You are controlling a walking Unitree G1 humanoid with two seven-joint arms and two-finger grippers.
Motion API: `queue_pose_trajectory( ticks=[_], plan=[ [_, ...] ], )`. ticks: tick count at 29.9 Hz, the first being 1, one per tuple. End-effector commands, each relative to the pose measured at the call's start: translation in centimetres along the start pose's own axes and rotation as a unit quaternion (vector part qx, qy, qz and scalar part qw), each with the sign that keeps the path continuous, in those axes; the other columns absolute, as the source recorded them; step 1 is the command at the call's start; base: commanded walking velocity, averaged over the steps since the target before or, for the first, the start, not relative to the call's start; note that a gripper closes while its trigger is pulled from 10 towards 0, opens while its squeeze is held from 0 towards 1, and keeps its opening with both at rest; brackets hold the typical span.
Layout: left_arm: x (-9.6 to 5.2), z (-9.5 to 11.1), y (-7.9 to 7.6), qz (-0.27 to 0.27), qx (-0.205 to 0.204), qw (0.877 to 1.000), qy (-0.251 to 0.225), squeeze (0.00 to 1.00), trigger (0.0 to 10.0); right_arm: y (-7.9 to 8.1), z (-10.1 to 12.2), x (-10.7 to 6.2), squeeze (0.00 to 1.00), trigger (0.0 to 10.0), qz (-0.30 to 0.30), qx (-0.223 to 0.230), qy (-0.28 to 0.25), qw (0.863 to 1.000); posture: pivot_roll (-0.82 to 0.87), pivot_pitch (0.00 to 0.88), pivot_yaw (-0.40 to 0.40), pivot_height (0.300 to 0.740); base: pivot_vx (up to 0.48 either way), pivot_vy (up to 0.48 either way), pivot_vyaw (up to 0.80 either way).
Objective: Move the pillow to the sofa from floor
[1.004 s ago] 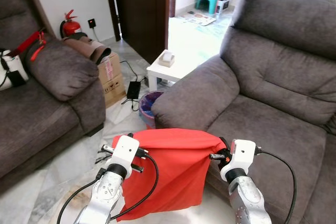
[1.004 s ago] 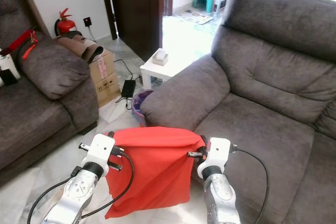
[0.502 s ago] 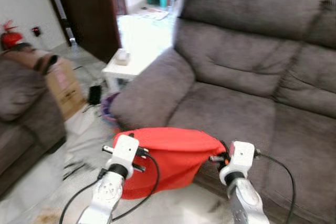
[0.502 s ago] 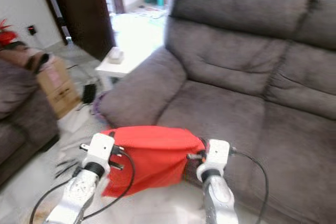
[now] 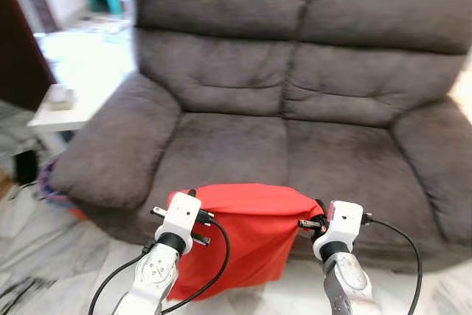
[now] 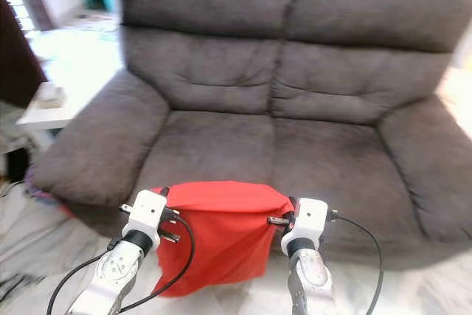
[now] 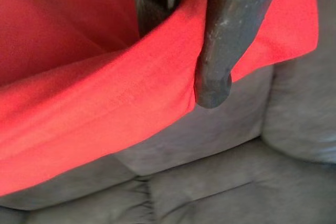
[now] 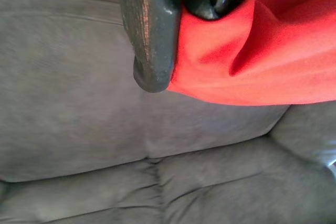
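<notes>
A red pillow (image 5: 240,237) hangs in the air in front of a grey sofa (image 5: 295,119). The left pincer (image 7: 181,51) pinches its left top corner; the right pincer (image 8: 181,35) pinches its right top corner.

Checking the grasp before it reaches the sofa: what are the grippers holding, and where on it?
The red pillow, held by its top edge: left gripper pinches the left upper corner, right gripper the right upper corner. The rest hangs below.
</notes>
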State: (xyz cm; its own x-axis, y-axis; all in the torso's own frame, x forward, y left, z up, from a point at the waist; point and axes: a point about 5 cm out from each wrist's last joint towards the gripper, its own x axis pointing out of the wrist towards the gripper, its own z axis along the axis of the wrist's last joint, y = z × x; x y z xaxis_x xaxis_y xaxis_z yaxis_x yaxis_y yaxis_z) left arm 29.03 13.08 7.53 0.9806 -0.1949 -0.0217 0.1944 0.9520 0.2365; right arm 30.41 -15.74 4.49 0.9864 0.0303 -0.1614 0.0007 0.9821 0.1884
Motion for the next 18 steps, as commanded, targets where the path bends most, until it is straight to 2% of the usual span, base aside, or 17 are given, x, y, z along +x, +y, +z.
queue_pose_trajectory(
  ticks=[1,11,18],
  plan=[
    [0.21,1.38,2.04,0.046,-0.009,0.998,-0.041,0.00,10.0,-1.87,0.47,-0.23,0.00,10.0,-0.046,0.005,-0.013,0.999,0.08,0.089,0.012,0.740,0.000,0.000,-0.80],
    [0.08,1.28,2.19,0.051,-0.008,0.998,-0.038,0.00,10.0,-1.70,0.48,-0.24,0.00,10.0,-0.041,-0.007,-0.015,0.999,0.08,0.088,0.013,0.740,0.000,0.000,-0.80],
    [-0.09,1.11,2.75,0.064,-0.007,0.997,-0.036,0.00,10.0,-1.24,0.41,-0.27,0.00,10.0,-0.030,-0.007,-0.019,0.999,0.08,0.083,0.021,0.740,0.000,0.000,-0.07]
  ],
)
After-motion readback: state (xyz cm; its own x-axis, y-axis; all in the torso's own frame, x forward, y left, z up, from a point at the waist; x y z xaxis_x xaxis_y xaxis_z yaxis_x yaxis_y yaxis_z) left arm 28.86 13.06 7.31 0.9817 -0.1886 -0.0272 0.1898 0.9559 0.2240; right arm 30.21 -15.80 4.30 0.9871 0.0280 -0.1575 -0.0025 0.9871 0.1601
